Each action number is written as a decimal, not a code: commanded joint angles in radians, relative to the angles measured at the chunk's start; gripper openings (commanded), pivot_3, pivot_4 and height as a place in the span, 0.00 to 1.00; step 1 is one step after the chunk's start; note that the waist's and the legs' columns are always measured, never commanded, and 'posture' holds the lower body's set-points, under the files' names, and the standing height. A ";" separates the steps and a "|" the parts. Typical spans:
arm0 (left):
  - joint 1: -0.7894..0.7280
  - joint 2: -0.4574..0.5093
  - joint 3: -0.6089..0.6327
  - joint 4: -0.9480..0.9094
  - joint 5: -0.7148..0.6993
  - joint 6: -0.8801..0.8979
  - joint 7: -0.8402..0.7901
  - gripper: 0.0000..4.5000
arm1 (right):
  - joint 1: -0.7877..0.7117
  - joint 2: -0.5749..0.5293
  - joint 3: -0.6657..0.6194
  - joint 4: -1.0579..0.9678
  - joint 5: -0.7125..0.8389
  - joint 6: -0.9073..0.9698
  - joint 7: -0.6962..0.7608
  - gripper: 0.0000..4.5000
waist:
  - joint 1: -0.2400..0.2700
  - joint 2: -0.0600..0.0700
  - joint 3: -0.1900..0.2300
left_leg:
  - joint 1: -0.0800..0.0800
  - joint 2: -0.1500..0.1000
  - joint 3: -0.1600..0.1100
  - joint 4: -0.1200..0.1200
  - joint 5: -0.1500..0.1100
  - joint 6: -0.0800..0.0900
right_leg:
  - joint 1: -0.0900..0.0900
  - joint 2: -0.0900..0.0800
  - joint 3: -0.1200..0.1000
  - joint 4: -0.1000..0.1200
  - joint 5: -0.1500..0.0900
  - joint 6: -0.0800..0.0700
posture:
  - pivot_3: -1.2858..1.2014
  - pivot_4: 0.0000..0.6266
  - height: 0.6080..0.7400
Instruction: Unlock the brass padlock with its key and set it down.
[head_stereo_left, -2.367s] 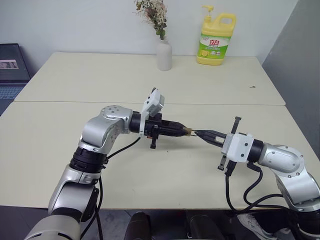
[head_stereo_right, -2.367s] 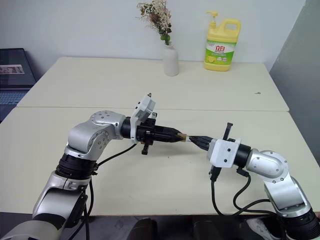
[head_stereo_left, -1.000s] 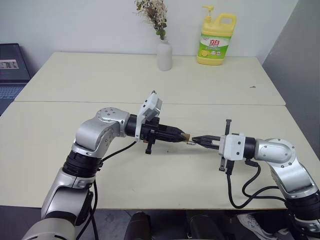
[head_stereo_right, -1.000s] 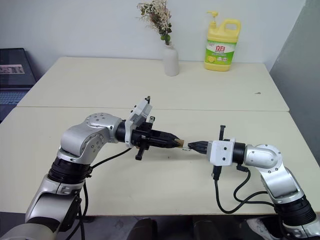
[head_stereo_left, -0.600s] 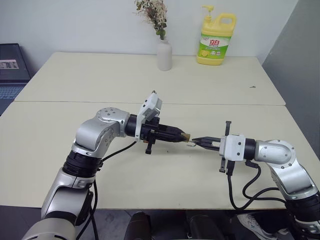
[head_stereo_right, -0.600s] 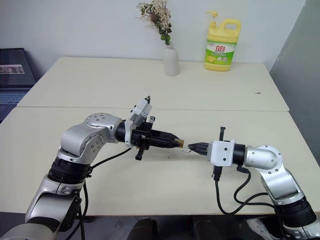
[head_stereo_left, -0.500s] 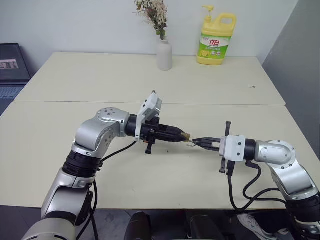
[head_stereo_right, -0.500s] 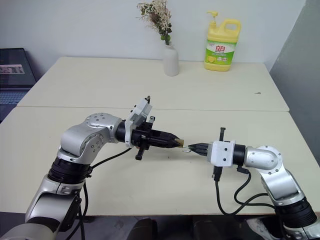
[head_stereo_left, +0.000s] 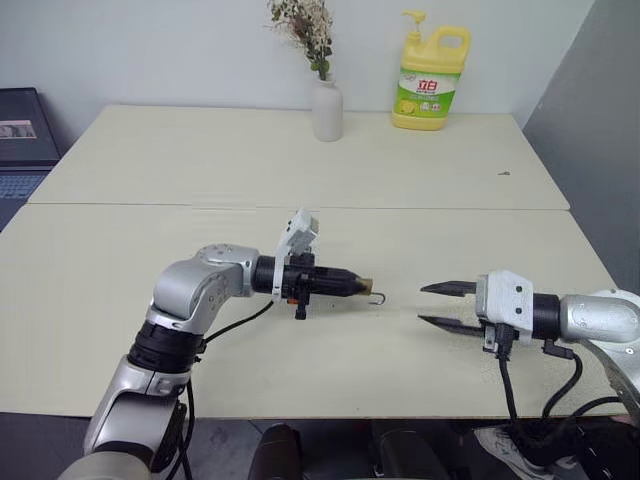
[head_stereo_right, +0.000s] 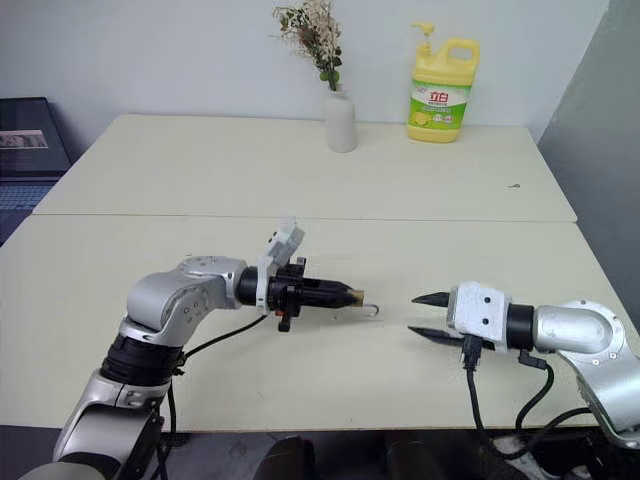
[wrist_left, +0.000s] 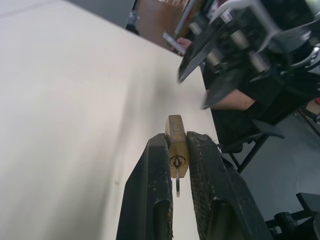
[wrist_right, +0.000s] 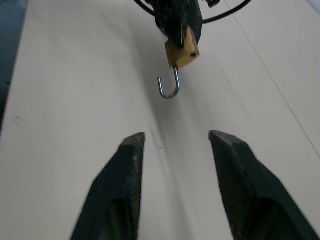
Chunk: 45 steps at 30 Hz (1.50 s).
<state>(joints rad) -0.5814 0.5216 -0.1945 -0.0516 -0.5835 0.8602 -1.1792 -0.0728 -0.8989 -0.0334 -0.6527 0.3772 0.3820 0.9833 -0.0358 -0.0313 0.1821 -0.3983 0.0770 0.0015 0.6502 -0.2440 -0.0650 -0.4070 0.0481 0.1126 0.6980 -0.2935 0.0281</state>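
Pinching brass padlock (wrist_left: 176, 145), left fingers (wrist_left: 152, 200) level; right fingers (wrist_right: 122, 185) spread

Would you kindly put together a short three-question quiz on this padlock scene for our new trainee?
1. True or false: the brass padlock is clamped in the left gripper.
2. The shackle is: A) sprung open, B) locked shut, C) removed.
3. Fill in: the right gripper's jaws are ____.

Key: 1 true. 2 A, it hangs as an open hook. 3 open, holding nothing; the key sits in the keyhole.
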 joint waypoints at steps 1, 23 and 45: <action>0.014 -0.013 -0.022 -0.009 0.025 -0.026 0.026 0.04 | -0.012 0.000 0.006 -0.059 0.013 0.045 -0.030 0.76 | 0.001 0.000 0.000 | 0.000 0.000 0.000 0.000 0.000 0.000 | 0.000 0.000 0.000 0.000 0.000 0.000 | 0.52 0.24 1.00; -0.024 -0.150 -0.052 0.278 0.181 -0.171 0.098 0.04 | -0.035 0.017 0.091 -0.048 -0.048 0.091 -0.075 1.00 | 0.003 0.000 0.000 | -0.001 0.000 0.000 0.000 0.000 0.000 | 0.000 0.000 0.000 0.000 0.000 0.000 | 0.52 0.24 1.00; 0.050 0.050 0.044 0.090 0.286 -0.455 0.059 0.99 | 0.026 0.020 0.078 -0.054 -0.055 0.102 -0.098 1.00 | -0.011 0.000 0.000 | 0.001 0.000 0.000 -0.003 0.000 0.000 | -0.001 0.000 0.001 0.000 0.000 -0.001 | 0.52 0.24 1.00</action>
<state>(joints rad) -0.5463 0.5451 -0.1803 0.1213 -0.2910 0.4252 -1.1021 -0.0465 -0.8811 0.0625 -0.6820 0.3253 0.4905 0.8935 -0.0467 -0.0313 0.1821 -0.3975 0.0773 0.0015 0.6471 -0.2440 -0.0651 -0.4076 0.0483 0.1131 0.6976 -0.2940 0.0278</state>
